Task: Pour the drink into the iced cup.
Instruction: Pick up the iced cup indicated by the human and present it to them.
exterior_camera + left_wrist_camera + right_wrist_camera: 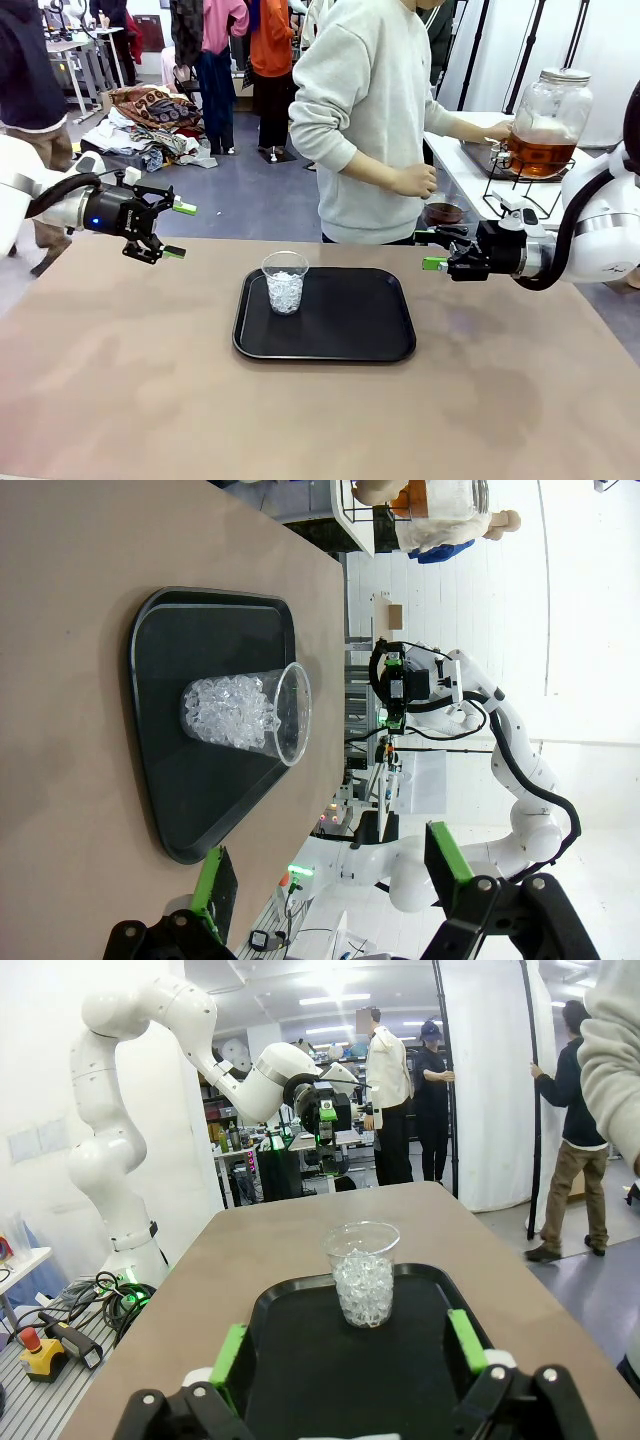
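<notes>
Sitting on the black tray (350, 335) in the middle of the tabletop (120, 380), the cup (285, 282) has ice in it but no drink. It stands a little left of the tray's middle. The drink (541, 155) is brown like tea. It is inside a big glass jar (548, 105) on a wire stand (535, 186), past the tabletop's far right corner and well apart from the cup. A person stands there with a hand (497, 130) at the jar. The left claw (180, 230) hangs near the tabletop's far left corner, spread wide with nothing in it. The right claw (432, 250) hangs by the far right edge, beside the tray, also spread wide and empty. I think the pouring has not begun, so getting the drink into the cup is all left to do.
</notes>
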Motion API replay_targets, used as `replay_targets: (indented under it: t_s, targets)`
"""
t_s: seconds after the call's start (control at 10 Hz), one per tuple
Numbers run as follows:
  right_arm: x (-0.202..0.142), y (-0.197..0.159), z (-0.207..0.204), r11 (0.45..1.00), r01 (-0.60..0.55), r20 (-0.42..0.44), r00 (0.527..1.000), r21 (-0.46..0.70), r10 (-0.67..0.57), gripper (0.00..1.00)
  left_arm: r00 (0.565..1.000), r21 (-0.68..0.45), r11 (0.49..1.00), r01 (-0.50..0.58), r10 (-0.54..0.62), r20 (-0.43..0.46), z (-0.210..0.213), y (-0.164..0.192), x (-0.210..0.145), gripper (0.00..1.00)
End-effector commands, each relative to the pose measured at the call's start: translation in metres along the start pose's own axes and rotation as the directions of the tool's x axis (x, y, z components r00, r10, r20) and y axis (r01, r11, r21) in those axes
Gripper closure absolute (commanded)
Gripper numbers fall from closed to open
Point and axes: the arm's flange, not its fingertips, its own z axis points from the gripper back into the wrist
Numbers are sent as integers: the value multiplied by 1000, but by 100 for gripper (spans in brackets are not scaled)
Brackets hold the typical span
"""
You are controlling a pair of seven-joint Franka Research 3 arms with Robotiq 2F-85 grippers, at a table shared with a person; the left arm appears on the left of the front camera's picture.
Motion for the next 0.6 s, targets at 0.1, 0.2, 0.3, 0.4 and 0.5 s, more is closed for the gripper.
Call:
replay_targets:
  t_s: [0.1,0.2,0.3,0.4,0.5]
  targets:
    - [2,-1,0,1000,-5,-1,1000,-2,5,0,1000,9,1000,-14,14,-7,1,-1,0,0]
    - [2,-1,0,1000,-5,-1,1000,-2,5,0,1000,9,1000,-14,14,-7,1,-1,0,0]
    - [2,-1,0,1000,-5,-1,1000,-2,5,0,1000,9,1000,-14,14,-7,1,-1,0,0]
    - [2,-1,0,1000,-5,-1,1000,-2,5,0,1000,9,1000,-14,14,-7,1,-1,0,0]
    - [2,-1,0,1000,-5,-1,1000,-2,5,0,1000,9,1000,-14,14,-7,1,-1,0,0]
